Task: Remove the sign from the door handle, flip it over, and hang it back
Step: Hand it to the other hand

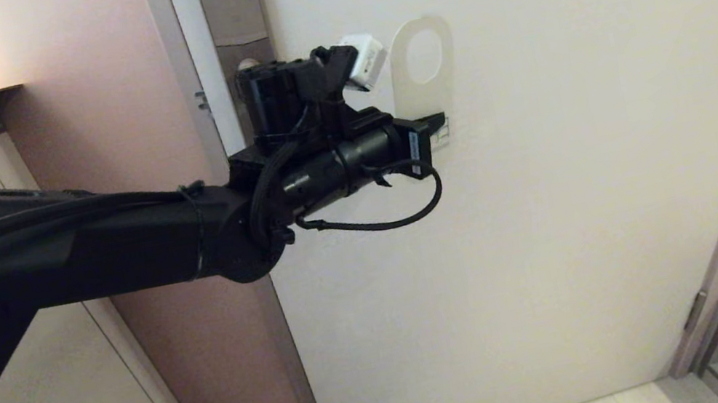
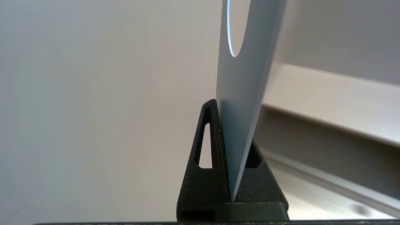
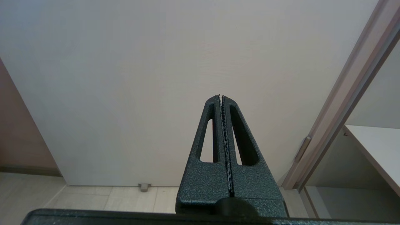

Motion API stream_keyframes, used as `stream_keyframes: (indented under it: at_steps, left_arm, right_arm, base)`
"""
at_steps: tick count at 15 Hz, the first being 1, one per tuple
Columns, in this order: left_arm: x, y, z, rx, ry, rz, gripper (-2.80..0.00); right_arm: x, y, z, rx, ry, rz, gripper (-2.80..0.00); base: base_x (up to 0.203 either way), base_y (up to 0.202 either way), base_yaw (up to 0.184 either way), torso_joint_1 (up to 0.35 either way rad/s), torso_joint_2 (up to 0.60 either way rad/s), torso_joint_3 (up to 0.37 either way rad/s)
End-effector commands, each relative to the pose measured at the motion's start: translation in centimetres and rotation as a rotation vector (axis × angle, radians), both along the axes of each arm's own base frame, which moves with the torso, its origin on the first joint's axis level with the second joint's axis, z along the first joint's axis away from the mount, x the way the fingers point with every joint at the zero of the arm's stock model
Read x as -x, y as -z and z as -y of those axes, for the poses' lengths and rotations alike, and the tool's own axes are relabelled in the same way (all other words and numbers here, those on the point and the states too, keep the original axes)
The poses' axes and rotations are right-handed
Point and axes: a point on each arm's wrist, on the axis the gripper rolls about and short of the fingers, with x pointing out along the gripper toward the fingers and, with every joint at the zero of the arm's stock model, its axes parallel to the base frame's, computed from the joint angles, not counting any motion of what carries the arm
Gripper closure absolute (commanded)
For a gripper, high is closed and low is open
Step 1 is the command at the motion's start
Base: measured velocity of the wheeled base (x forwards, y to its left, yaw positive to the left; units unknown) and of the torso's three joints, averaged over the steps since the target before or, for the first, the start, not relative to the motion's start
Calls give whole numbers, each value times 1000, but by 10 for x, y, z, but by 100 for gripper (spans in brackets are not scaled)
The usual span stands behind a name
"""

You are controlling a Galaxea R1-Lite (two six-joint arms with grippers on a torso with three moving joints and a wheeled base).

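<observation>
Sign (image 1: 424, 83), white face toward the head camera and oval hole uppermost, stands upright before the pale door (image 1: 557, 233), pinched at its lower part by the left end effector (image 1: 428, 126); the right end effector (image 3: 221, 97) is closed, empty.

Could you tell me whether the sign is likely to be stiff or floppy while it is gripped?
Probably fairly stiff: the sign stands straight up from the left gripper, pinched at one end, without drooping. It looks thin, so likely light. Its smooth faces could slip.
</observation>
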Motion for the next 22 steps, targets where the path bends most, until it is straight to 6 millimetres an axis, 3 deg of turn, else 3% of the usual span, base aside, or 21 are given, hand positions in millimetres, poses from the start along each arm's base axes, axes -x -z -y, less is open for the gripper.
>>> stream_keyframes:
  at_steps: [1,8,14,22]
  left_arm:
    - [9,-12,-1,31,49,3,0]
    - [35,-28,3,65,175,-10,0]
    - [66,-26,-27,26,171,-47,0]
    - [76,-19,-33,4,208,-71,0]
  right_arm:
    - [0,0,0,1,0,0,0]
    - [0,0,0,1,0,0,0]
    - [0,0,0,1,-2,0,0]
    - [0,0,0,28,-8,-1,0]
  base:
    - [0,0,0,0,0,0]
    - [0,0,0,0,0,0]
    - [0,0,0,0,0,0]
    - [0,0,0,0,0,0]
